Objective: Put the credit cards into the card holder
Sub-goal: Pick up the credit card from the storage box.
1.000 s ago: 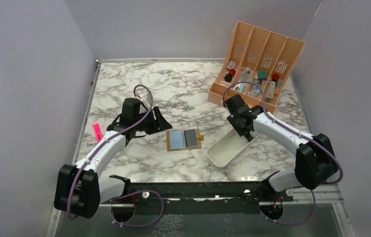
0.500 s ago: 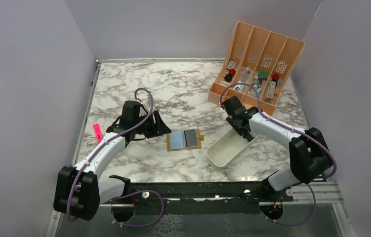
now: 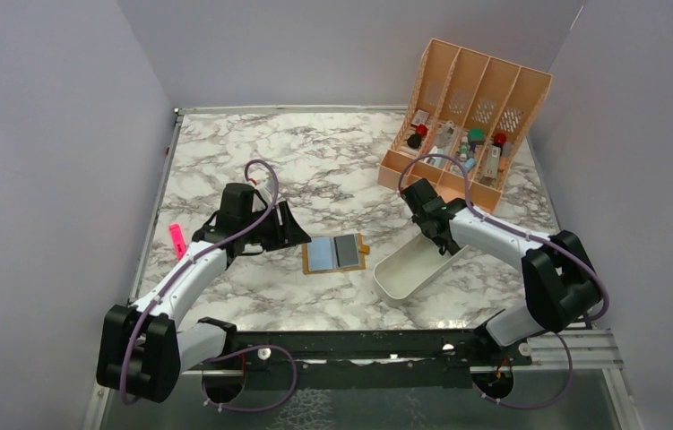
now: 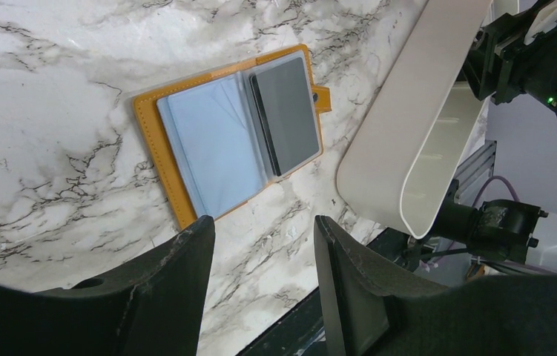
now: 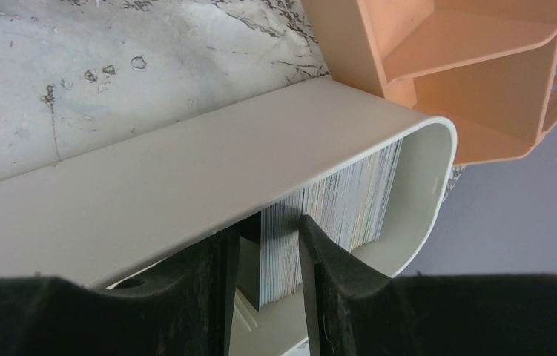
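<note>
The mustard-orange card holder point(image 3: 335, 253) lies open and flat on the marble, a pale blue card point(image 4: 212, 144) in its left sleeve and a dark pocket point(image 4: 286, 111) on its right. My left gripper point(image 3: 289, 226) is open and empty, just left of the card holder, its tips point(image 4: 264, 230) above bare marble. My right gripper point(image 3: 438, 240) reaches into the far end of the white tray point(image 3: 400, 278). Its fingers point(image 5: 268, 230) straddle part of an upright stack of credit cards point(image 5: 342, 200), with a gap on the left side.
The peach slotted organiser point(image 3: 471, 116) with small items stands at the back right, right behind the tray point(image 5: 186, 170). A pink marker point(image 3: 176, 238) lies near the left edge. The tray's long wall point(image 4: 416, 126) runs right of the card holder.
My left gripper has edged a little closer to the card holder. My right gripper has shifted slightly left and lower into the tray. The card holder has not moved.
</note>
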Robot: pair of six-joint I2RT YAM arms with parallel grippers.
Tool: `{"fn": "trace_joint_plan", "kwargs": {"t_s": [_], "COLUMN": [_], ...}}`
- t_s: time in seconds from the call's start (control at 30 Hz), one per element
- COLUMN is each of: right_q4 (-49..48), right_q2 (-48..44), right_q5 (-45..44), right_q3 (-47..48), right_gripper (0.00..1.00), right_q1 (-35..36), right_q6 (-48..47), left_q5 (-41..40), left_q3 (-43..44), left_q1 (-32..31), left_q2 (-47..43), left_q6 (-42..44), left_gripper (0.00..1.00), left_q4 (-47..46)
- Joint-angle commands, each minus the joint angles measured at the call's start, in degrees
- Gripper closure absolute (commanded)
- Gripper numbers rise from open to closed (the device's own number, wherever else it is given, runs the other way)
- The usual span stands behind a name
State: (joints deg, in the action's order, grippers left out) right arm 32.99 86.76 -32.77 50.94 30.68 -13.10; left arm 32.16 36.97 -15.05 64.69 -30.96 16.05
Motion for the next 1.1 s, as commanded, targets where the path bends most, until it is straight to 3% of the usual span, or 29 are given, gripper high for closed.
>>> {"fn": "trace_joint_plan", "kwargs": {"t_s": [0.0,1.07], "right_q4": [-2.1,0.21], "right_q2": [-2.59,-5.06], "right_q5": [-7.17,-2.91], "right_q3": [0.04,2.68], "right_gripper": [0.63,0.83], "right_q1": [-0.53,-0.53], "right_q6": [-0.32,1.27], "left_q5": [2.27,1.94], "left_q3": [-0.14,-0.67], "left_q1": [0.11,0.11], "left_q2": [-1.23,-1.95], "left_q6": [1.04,0.96], "left_gripper": [0.45,0.45], "left_q4": [-0.05,0.02]}}
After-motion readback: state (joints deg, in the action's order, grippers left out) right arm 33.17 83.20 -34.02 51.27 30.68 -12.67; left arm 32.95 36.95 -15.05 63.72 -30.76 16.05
